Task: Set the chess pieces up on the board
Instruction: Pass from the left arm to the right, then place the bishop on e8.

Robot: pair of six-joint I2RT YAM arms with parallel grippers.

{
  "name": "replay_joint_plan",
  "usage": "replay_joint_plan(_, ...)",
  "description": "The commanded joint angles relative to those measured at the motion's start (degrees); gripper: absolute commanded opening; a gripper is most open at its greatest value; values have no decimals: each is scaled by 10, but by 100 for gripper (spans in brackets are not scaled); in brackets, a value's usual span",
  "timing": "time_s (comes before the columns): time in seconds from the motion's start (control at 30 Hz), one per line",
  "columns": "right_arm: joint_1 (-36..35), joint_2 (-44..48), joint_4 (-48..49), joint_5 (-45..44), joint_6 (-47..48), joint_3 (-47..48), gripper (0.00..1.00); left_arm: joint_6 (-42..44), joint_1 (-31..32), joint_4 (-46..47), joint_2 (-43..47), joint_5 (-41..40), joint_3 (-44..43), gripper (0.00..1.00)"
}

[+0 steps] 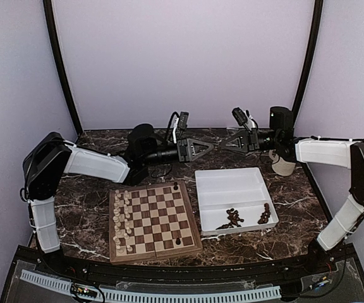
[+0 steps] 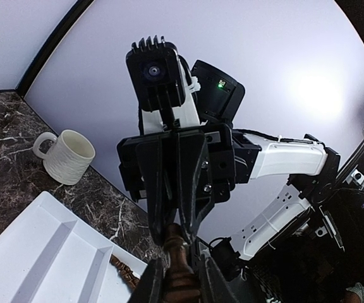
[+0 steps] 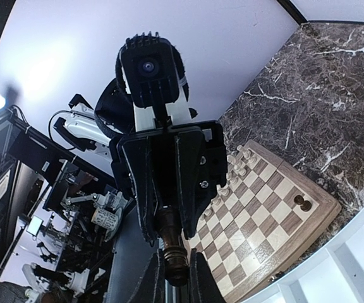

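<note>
My two grippers meet tip to tip in the air above the table's back middle. The left gripper [image 1: 211,148] [image 2: 181,281] and the right gripper [image 1: 224,145] [image 3: 174,284] are both shut on one dark brown chess piece [image 2: 179,255] [image 3: 172,243], each on one end. The board [image 1: 157,252] [image 3: 324,208] lies at the front left. Cream pieces [image 1: 121,218] [image 3: 239,165] stand in two columns along its left side. Two dark pieces [image 1: 175,187] [image 1: 178,240] stand on its right side. Several dark pieces [image 1: 231,219] lie in the tray.
A white divided tray [image 1: 232,183] [image 2: 36,252] sits right of the board, more dark pieces [image 1: 264,214] at its right edge. A white mug [image 1: 284,165] [image 2: 67,156] stands at the back right, partly behind the right arm. Dark marble tabletop, curved wall behind.
</note>
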State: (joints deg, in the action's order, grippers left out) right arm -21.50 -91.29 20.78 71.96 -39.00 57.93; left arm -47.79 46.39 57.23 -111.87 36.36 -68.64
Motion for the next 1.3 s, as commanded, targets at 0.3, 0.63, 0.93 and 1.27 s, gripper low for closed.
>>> replay_joint_plan(0.3,-13,-20,-383,-97,352,173,1,170,3,-251,103,-183,-3,69)
replay_joint_plan(0.63,-69,-105,-611,-267,556,350,2,297,-35,-372,278,-395,103,98)
replay_joint_plan(0.93,-183,-174,-704,-419,658,446,2,299,-139,-440,381,-422,154,98)
replay_joint_plan(1.27,-279,-249,-788,-518,719,516,2,367,-144,-492,422,-483,156,99)
